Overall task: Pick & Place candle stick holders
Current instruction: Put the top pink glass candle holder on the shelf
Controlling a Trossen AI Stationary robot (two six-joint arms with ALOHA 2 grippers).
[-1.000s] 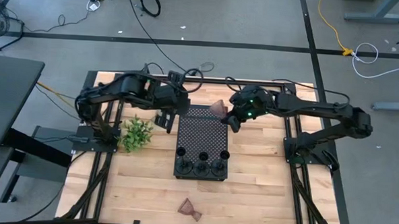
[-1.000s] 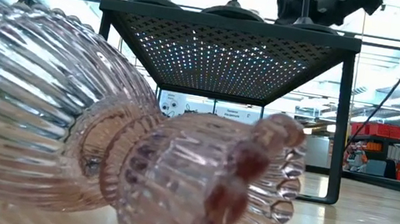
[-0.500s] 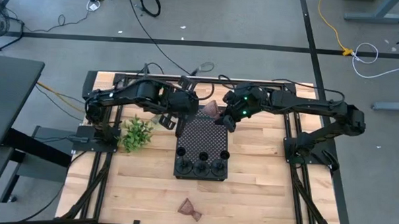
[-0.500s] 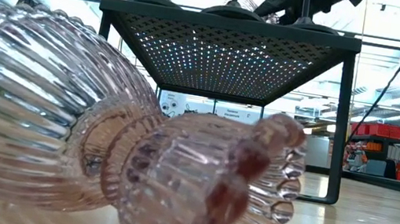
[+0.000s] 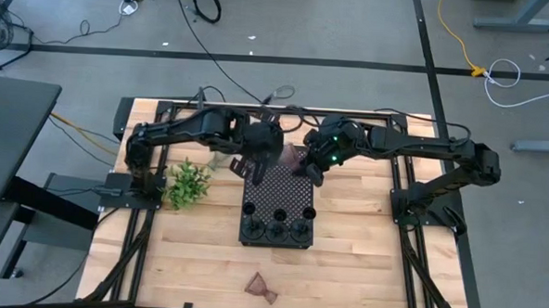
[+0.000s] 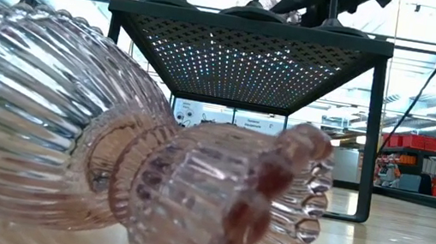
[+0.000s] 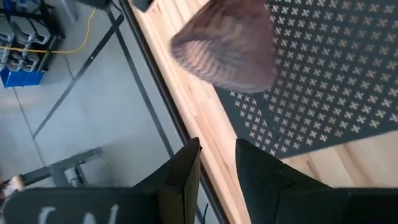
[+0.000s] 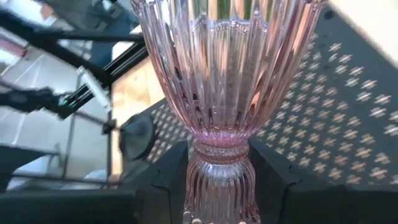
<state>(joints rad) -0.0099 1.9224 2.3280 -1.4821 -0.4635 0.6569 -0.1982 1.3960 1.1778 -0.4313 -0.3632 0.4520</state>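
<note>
My right gripper (image 5: 307, 167) is shut on a pinkish ribbed glass cup (image 5: 296, 155) above the far end of the black perforated tray (image 5: 277, 193). Three black candle sticks on disc bases (image 5: 277, 231) stand in a row at the tray's near end. A second pinkish cup (image 5: 261, 286) lies on its side on the table near the front edge, filling the low view (image 6: 110, 149). My left gripper (image 5: 254, 165) hovers over the tray's far left corner, its fingers (image 7: 186, 168) a narrow gap apart with nothing between them. It is just left of the held cup (image 7: 227, 43). My right gripper pinches the cup at its narrow waist (image 8: 221, 144) between its two fingers (image 8: 171, 177), one on each side. The fingers slant down from the table's right, and the cup's wide ribbed bowl (image 8: 224, 56) reaches out beyond them. The cup is lifted clear above the tray.
A green leafy sprig (image 5: 188, 184) lies on the table left of the tray. The tray stands on legs (image 6: 370, 136) above the wooden top. Bare wood lies to the tray's right and along the table's near side.
My left gripper has travelled toward the table's right edge and sunk a little, from beside the tray to over its far left corner, close to the held cup. My right gripper has shifted slightly toward the left with the cup still in its fingers.
</note>
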